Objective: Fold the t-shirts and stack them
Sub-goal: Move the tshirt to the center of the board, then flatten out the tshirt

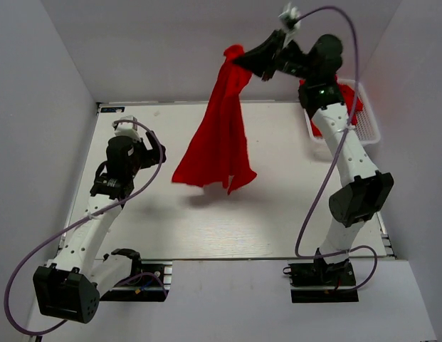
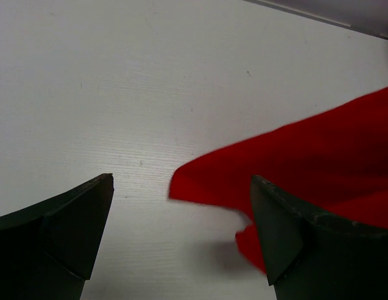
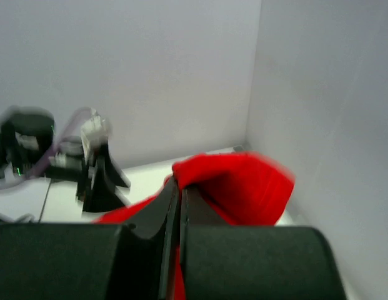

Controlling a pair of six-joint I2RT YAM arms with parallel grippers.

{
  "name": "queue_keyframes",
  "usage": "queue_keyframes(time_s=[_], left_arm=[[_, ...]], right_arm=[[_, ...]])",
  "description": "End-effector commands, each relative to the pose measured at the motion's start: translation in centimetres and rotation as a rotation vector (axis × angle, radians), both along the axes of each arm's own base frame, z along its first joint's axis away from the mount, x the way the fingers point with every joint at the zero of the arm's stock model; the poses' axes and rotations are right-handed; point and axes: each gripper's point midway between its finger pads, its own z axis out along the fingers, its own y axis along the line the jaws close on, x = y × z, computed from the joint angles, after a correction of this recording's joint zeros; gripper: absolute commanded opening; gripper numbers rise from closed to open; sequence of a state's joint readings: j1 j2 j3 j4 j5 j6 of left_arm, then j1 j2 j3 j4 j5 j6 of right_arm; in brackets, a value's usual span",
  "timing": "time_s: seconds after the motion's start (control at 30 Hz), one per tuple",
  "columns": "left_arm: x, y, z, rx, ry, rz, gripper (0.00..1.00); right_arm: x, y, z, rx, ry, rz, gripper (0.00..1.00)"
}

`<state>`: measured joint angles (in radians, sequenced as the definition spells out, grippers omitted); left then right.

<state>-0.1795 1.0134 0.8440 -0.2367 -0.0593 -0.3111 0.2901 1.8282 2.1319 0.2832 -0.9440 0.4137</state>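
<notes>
A red shirt (image 1: 217,139) hangs full length from the right gripper (image 1: 240,58), high over the far side of the table (image 1: 277,214). This looks to be the opening step of the job: one garment drawn up for spreading, with no fold made yet. The right wrist view shows that gripper's jaws pressed together on a bunched ridge of cloth, the red fabric bulging out beyond them. The shirt drapes down and toward the left arm in loose vertical folds. Its lower hem is well clear of the table; the overhead view shows a shadow beneath. The left gripper (image 2: 181,184) hovers low over the bare table with its fingers spread wide and nothing between them. A corner of the hem reaches into its view from the right, partly behind the right-hand finger, near but not gripped. A second shirt (image 1: 352,96) lies in the basket (image 1: 370,125) at the far right corner, behind the right arm. The next move likely calls for the left gripper to catch a free corner or hem edge, so the two arms can stretch the cloth flat and lay it down. Limp fabric hanging bunched like this will probably need tension from two points before any clean fold is possible.
</notes>
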Motion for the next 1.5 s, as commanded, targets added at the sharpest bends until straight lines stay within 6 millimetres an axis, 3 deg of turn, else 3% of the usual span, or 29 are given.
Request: queue_keyframes(time_s=[0.0, 0.03, 0.07, 0.13, 0.17, 0.23, 0.27, 0.3, 0.37, 0.43, 0.5, 0.53, 0.7, 0.77, 0.8, 0.93, 1.03, 1.13, 1.23, 1.3, 1.47], left_arm=[[-1.3, 0.7, 0.7, -0.046, 0.022, 0.066, 1.0], [-1.4, 0.7, 0.2, -0.052, 0.033, 0.069, 1.0], [-1.6, 0.7, -0.6, -0.057, 0.057, 0.074, 1.0], [-1.9, 0.6, -0.9, -0.059, 0.062, 0.066, 1.0], [-2.1, 0.2, -1.3, -0.065, 0.073, 0.048, 1.0], [-2.2, 0.0, -1.8, -0.067, 0.093, 0.035, 1.0], [-2.2, -0.7, -3.1, -0.056, 0.131, 0.001, 1.0], [-2.0, -1.1, -3.3, -0.039, 0.131, -0.037, 1.0], [-1.9, -3.2, -4.6, -0.057, 0.175, -0.158, 1.0], [-1.7, -5.5, -5.0, -0.084, 0.175, -0.301, 1.0], [-1.1, -7.3, -6.1, -0.106, 0.207, -0.388, 1.0], [-1.2, -8.2, -6.3, -0.115, 0.206, -0.459, 1.0], [-0.6, -11.9, -6.9, -0.059, 0.224, -0.583, 1.0], [-0.2, -13.5, -7.6, -0.014, 0.25, -0.62, 1.0], [-1.0, -15.4, -7.9, 0.011, 0.263, -0.668, 1.0], [-2.5, -19.2, -9.1, 0.08, 0.32, -0.741, 1.0], [-3.9, -21.1, -10.0, 0.138, 0.346, -0.752, 1.0], [-5.9, -23.9, -10.9, 0.149, 0.394, -0.811, 0.92], [-7.6, -25.3, -13.3, 0.192, 0.483, -0.828, 0.91], [-8.0, -24.6, -15.4, 0.253, 0.541, -0.776, 0.91], [-9.0, -24.7, -17.7, 0.317, 0.597, -0.756, 0.89]], right_arm=[[2.3, 1.9, -8.8, -0.101, 0.111, -0.075, 0.0], [2.3, 2.0, -9.9, -0.109, 0.124, -0.11, 0.0], [2.4, 2.6, -16.4, -0.189, 0.206, -0.114, 0.0], [2.5, 3.1, -20.6, -0.244, 0.267, -0.149, 0.07], [2.2, 3.1, -25.5, -0.306, 0.343, -0.154, 0.12], [1.6, 3.2, -29.1, -0.381, 0.406, -0.168, 0.33], [1.4, 2.9, -31.5, -0.421, 0.452, -0.175, 0.47], [1.0, 2.6, -32.7, -0.455, 0.491, -0.185, 0.7], [2.0, 1.1, -34.3, -0.481, 0.537, -0.29, 0.9], [3.3, -0.6, -33.7, -0.466, 0.56, -0.432, 0.9], [3.7, -1.8, -34.4, -0.465, 0.593, -0.531, 0.9], [3.5, -2.3, -33.3, -0.44, 0.594, -0.553, 0.9], [3.0, -6.4, -36.2, -0.481, 0.743, -0.77, 0.9], [2.1, -8.0, -38.6, -0.51, 0.842, -0.838, 0.9], [2.0, -8.7, -39.0, -0.509, 0.864, -0.861, 0.9], [0.6, -10.8, -41.2, -0.513, 0.935, -0.918, 0.9], [0.3, -12.8, -41.0, -0.486, 0.95, -1.001, 0.9], [0.3, -13.5, -41.2, -0.459, 0.981, -1.032, 0.9], [0.0, -14.2, -41.3, -0.441, 1.001, -1.051, 0.9], [-0.2, -14.9, -41.6, -0.433, 1.014, -1.073, 0.9], [-0.1, -15.7, -41.4, -0.415, 1.019, -1.099, 0.9]])
